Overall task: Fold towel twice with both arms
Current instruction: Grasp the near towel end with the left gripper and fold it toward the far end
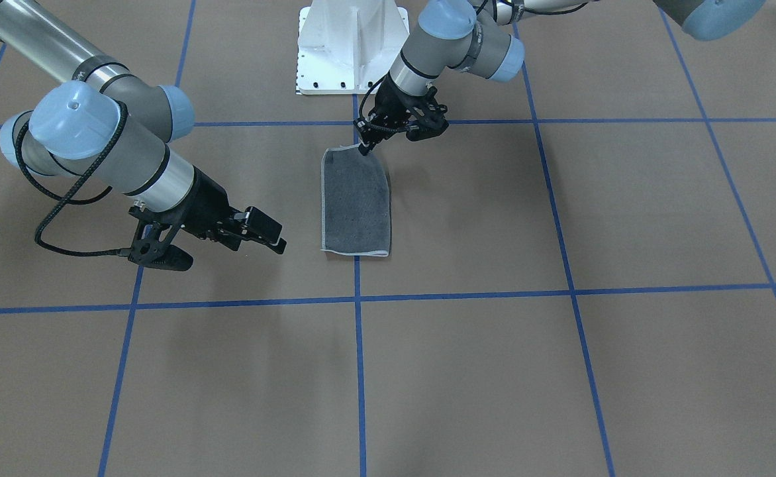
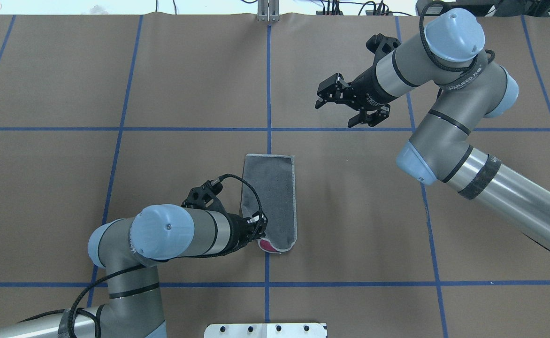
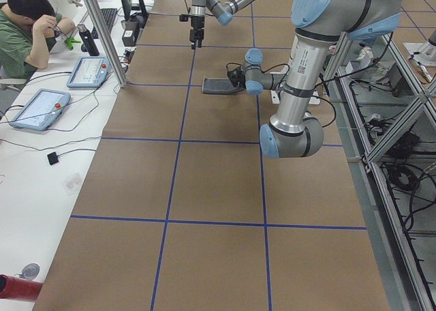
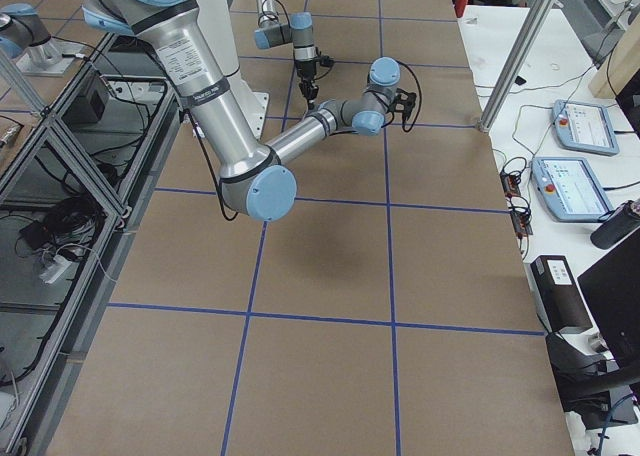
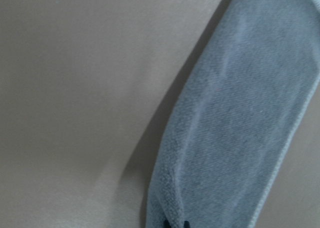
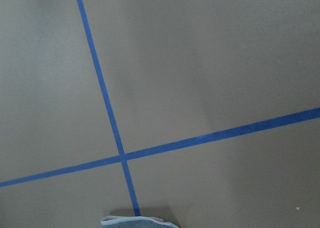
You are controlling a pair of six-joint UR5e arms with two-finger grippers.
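The towel lies folded into a narrow strip, dark grey face up, near the table's middle; it also shows in the front view. My left gripper is shut on the towel's corner nearest the robot's base and lifts it slightly, so a bit of pink face shows. In the left wrist view the towel hangs away from the fingertips. My right gripper is open and empty, held above the table beyond the towel's far end; its wrist view shows only the towel's edge.
The white pedestal base stands just behind the towel. Blue tape lines cross the brown table cover. An operator sits at a side desk with tablets beyond the table's far edge.
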